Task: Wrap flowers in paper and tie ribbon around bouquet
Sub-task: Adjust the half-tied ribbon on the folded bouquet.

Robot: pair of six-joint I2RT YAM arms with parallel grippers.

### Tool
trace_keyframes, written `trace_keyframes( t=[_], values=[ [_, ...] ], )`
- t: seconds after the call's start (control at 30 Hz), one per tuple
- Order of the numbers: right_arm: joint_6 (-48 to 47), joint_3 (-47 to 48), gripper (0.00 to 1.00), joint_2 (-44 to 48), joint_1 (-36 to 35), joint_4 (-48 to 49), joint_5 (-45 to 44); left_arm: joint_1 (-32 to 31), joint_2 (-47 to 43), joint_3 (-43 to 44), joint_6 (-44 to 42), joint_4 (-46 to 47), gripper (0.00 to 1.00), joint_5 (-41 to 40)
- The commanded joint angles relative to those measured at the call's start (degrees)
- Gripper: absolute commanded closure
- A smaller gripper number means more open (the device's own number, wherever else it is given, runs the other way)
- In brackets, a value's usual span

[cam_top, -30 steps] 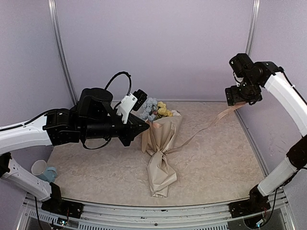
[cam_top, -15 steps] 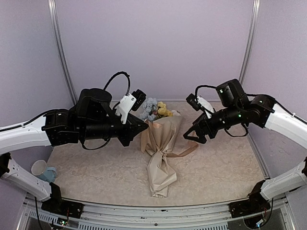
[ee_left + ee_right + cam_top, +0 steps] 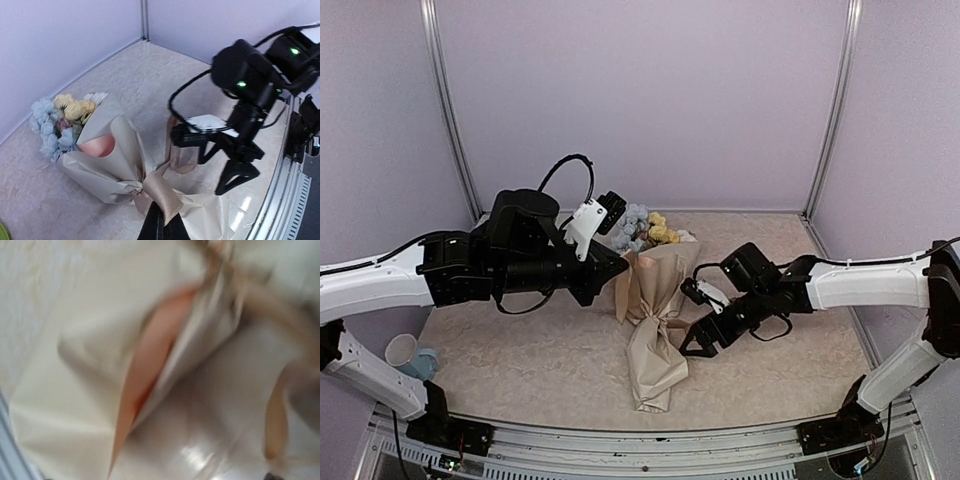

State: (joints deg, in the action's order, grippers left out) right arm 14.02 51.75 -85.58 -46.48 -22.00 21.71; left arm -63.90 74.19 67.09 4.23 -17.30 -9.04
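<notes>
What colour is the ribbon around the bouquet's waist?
Tan-brown, slightly shiny. The ribbon shows best in the left wrist view.

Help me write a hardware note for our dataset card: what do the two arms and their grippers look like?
Both arms have white tubular links and bulky black joint housings. The left arm carries a looping black cable; the right arm shows small green lights. The left gripper and right gripper are black with tapered fingers, each behind a white bracket.
</notes>
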Motion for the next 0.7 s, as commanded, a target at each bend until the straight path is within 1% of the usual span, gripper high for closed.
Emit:
trace_keyframes(
  t=[0.0,0.03,0.07,0.1,0.13,0.17,0.23,0.3,0.33,0.4,0.47,0.5,0.53,0.57,0.6,0.67],
  values=[
    [9.58,-6.35,0.11,5.88,-0.35,13.4,6.91,7.56,3.5,-1.35,7.62,-7.87,0.98,-7.59],
    [10.08,-7.05,0.11,6.9,-0.36,14.06,7.16,9.42,4.24,-1.68,9.68,-11.35,0.84,-9.12],
    [10.22,-7.3,0.11,7.78,-0.3,14.43,7.69,10.98,4.71,-2.15,10.93,-13.98,0.53,-9.29],
    [10.05,-7.31,0.11,8.72,-0.34,14.55,8.05,11.71,4.74,-2.89,11.52,-15.32,0.39,-9.15],
    [9.69,-6.75,0.11,9.55,-0.3,14.51,8.56,11.67,4.37,-4.47,11.14,-15.39,0.07,-8.75],
    [9.23,-6.26,0.11,10.5,-0.36,14.46,9.06,10.93,3.52,-5.82,9.77,-14.75,0.02,-8.16],
    [8.21,-5.08,0.11,12.68,-0.35,14.75,9.89,7.94,0.83,-7.81,6.38,-11.83,0.01,-7.84],
    [7.17,-3.64,0.11,14.31,-0.3,14.33,10.39,3.81,-2.7,-9.71,0.93,-6.51,0.01,-7.57],
    [6.45,-2.5,0.11,14.79,-0.36,12.95,9.62,2.23,-4.5,-10.79,-1.27,-3.28,0.01,-7.27],
    [4.88,1.04,0.1,15.36,-0.23,8.17,6.59,1.53,-6.45,-11.71,-2.86,1.26,0.01,-7.25],
    [3.64,4.47,0.11,15.97,-0.23,4.33,2.76,2.23,-6.52,-11.0,-3.32,2.16,0.01,-6.01],
    [3.45,5.81,0.12,16.17,-0.21,3.35,0.25,2.63,-6.06,-10.62,-3.43,1.74,0.04,-5.71],
    [3.25,7.59,0.14,16.02,-0.24,2.72,-2.09,3.73,-5.2,-10.13,-3.41,0.96,0.08,-5.35],
    [2.84,8.61,0.16,15.47,-0.21,2.95,-2.32,5.17,-4.02,-9.7,-3.25,-0.27,0.14,-4.24],
    [2.43,9.31,0.17,14.92,-0.26,3.64,-1.69,7.31,-2.47,-9.41,-3.49,-1.57,0.18,-1.86],
    [2.01,9.95,0.17,13.68,-0.26,5.91,0.46,11.41,1.58,-9.95,-5.0,-2.78,0.23,6.05]
  ],
)
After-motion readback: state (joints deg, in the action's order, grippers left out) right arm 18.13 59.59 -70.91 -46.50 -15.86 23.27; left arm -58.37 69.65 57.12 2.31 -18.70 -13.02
